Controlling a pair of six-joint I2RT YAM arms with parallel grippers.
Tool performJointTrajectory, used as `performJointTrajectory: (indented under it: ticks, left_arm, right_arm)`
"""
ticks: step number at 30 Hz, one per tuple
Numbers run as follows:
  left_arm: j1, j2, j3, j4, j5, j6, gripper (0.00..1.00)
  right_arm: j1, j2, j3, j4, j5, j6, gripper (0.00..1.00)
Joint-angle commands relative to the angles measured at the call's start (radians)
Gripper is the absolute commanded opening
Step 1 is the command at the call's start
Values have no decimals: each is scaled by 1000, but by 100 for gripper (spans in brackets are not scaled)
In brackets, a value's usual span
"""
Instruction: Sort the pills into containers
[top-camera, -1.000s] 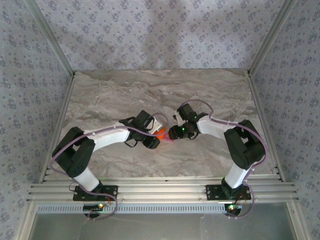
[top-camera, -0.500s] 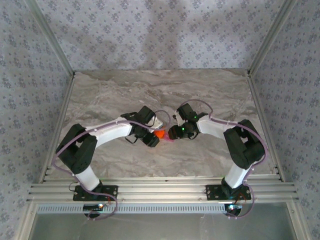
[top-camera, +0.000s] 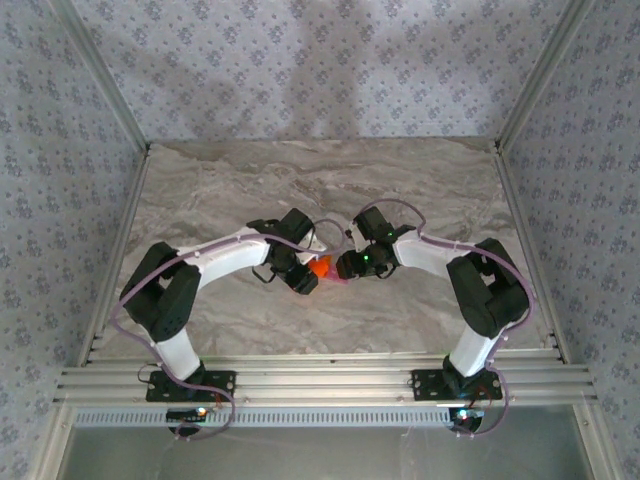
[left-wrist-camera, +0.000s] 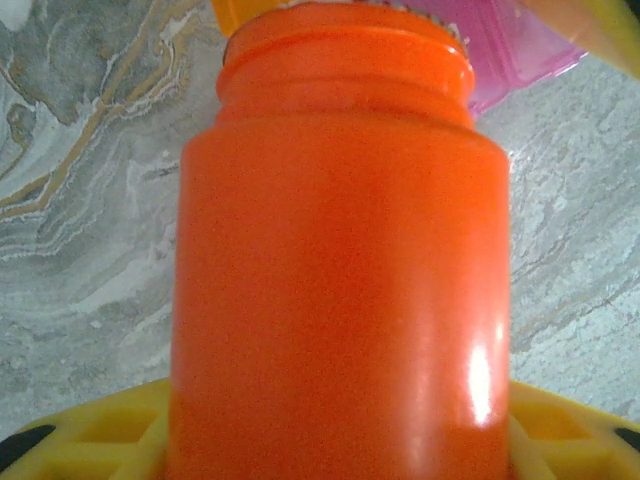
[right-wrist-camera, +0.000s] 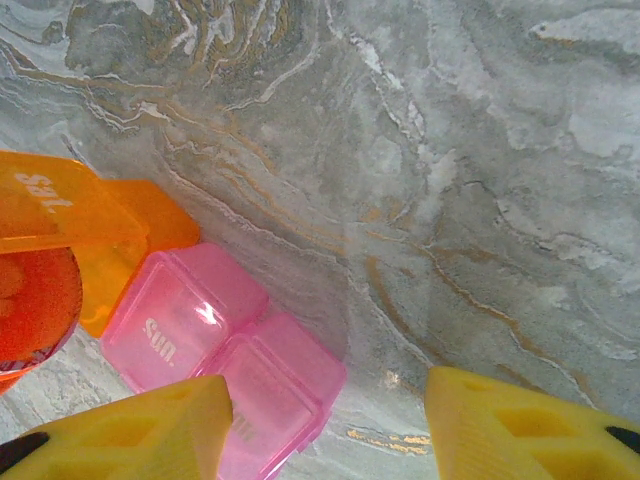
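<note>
The left arm (top-camera: 215, 265) has swung its elbow and wrist slightly rightward and farther up the tabletop (top-camera: 420, 180) over the last second, while the right arm (top-camera: 440, 255) has kept its pose.

Nearest in the left wrist view, the left pincer (left-wrist-camera: 335, 445) is pinching the orange bottle (left-wrist-camera: 340, 250): its yellow fingers (left-wrist-camera: 70, 435) press against the bottle's lower sides. The bottle points away from the camera, its open mouth reaching just over the edge of the pink box (left-wrist-camera: 520, 50) beyond it.

In the right wrist view, the right pincer (right-wrist-camera: 330, 420) is spread, its yellow fingers (right-wrist-camera: 525, 425) well apart with nothing clamped; a corner of the pink box (right-wrist-camera: 225, 355) lies just beside the left finger. The containers (right-wrist-camera: 150, 300) sit joined side by side on the marbled tabletop (right-wrist-camera: 480, 180), only the orange one's lid flipped open: the pink box closer to this pincer, the orange box (right-wrist-camera: 120, 235) behind it, with the bottle's rim (right-wrist-camera: 30, 300) overhanging the orange one at the picture's left edge.

From above, the left pincer (top-camera: 306, 274) and right pincer (top-camera: 345, 268) face each other near the tabletop's middle, the orange bottle (top-camera: 318, 267) and a sliver of pink box (top-camera: 338, 282) between them.
</note>
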Motion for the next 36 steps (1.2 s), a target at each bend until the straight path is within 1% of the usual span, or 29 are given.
performJointTrajectory:
  ticks: [1, 9, 28, 36]
  left_arm:
    - [6, 13, 45, -63, 12, 16, 0]
    - [5, 42, 99, -119, 5, 18, 0]
    - [-6, 69, 136, -176, -11, 19, 0]
    - [-16, 107, 196, -229, -31, 34, 0]
  right_arm:
    - [1, 44, -6, -45, 25, -11, 56]
    - [1, 46, -5, -43, 22, -9, 56]
    - [0, 56, -4, -39, 15, -6, 56]
    - [0, 55, -2, -40, 16, -7, 55]
